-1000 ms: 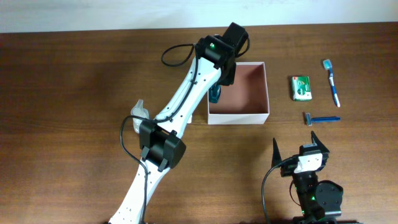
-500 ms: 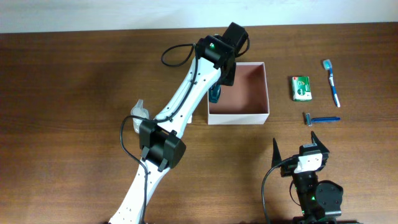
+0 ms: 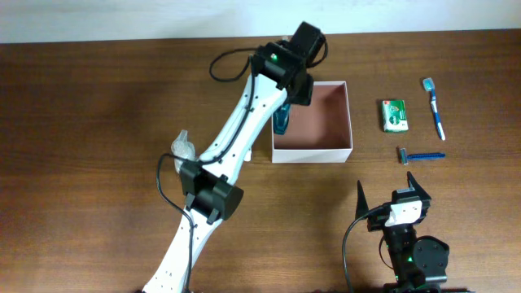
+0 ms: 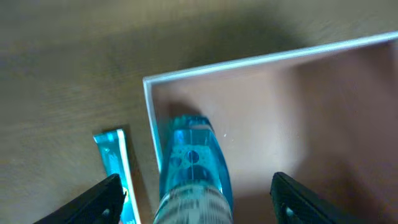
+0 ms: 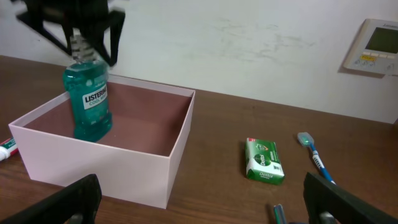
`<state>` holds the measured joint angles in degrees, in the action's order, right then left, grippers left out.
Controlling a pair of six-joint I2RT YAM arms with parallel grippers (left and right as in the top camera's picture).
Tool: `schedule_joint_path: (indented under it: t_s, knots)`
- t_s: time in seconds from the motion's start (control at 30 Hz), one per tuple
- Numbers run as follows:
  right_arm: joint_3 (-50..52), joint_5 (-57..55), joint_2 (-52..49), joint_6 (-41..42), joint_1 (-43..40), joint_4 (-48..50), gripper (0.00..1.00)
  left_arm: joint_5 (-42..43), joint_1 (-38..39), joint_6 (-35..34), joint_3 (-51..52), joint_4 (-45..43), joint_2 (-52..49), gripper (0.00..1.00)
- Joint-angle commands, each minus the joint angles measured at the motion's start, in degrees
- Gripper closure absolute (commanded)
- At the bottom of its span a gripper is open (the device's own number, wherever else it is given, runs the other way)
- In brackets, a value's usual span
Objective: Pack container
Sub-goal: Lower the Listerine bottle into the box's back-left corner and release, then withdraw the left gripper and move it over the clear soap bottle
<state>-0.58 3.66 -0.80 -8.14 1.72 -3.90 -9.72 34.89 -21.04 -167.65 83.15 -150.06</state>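
The container (image 3: 334,151) is a square white-walled box with a reddish-brown inside (image 5: 146,118), standing at the table's middle back. A teal mouthwash bottle (image 5: 89,102) stands upright inside it against the left wall (image 4: 149,130). My left gripper (image 4: 196,205) hangs just above the bottle (image 4: 193,165), open, with a gap on each side between its fingers (image 4: 93,202) and the bottle's neck. In the overhead view the left gripper (image 3: 286,102) sits over the container's left edge. My right gripper (image 3: 391,194) rests near the front edge, open and holding nothing.
A green soap packet (image 3: 394,115), a blue toothbrush (image 3: 434,107) and a razor (image 3: 422,155) lie right of the container. A teal toothpaste tube (image 4: 113,163) lies outside the left wall. A small clear bottle (image 3: 183,146) sits beside the left arm.
The left gripper's jaws have spread apart and let go of the mouthwash bottle, which stays standing in the container. The wrist has shifted slightly back. The right arm has not moved.
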Motion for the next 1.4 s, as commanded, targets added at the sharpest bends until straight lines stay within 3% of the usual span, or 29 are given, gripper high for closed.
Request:
schedule_joint_path:
  t_s: [0.0, 0.13, 0.3, 0.4, 0.53, 0.7, 0.83, 1.0, 1.37]
  knots:
    - [0.3, -0.7, 0.6, 0.0, 0.5, -0.4, 0.01, -0.6, -0.8, 1.9, -6.5, 0.3, 1.1, 0.2]
    - [0.3, -0.7, 0.6, 0.0, 0.5, -0.4, 0.01, -0.9, -1.2, 3.0, -11.7, 2.0, 2.9, 0.18]
    - [0.3, -0.7, 0.6, 0.0, 0.5, -0.4, 0.01, -8.0, -3.0, 3.1, -12.2, 6.7, 7.5, 0.16]
    - [0.3, -0.7, 0.6, 0.0, 0.5, -0.4, 0.01, -9.8, -5.3, 3.1, -12.2, 10.5, 10.3, 0.08]
    - [0.3, -0.7, 0.6, 0.0, 0.5, -0.4, 0.01, -8.7, -8.9, 4.5, -12.2, 13.6, 12.7, 0.01]
    - [0.3, -0.7, 0.6, 0.0, 0.5, -0.4, 0.01, -2.1, -12.4, 8.8, -12.1, 13.6, 16.2, 0.0]
    - [0.3, -0.7, 0.6, 0.0, 0.5, -0.4, 0.01, -1.7, -14.2, 12.9, -9.7, 13.6, 21.2, 0.01]
    - [0.3, -0.7, 0.6, 0.0, 0.5, -0.4, 0.01, -1.6, -17.7, 12.8, 0.2, 13.6, 29.4, 0.01]
    - [0.3, -0.7, 0.6, 0.0, 0.5, -0.4, 0.01, 1.9, -23.1, 11.5, 33.2, 13.6, 45.9, 0.01]
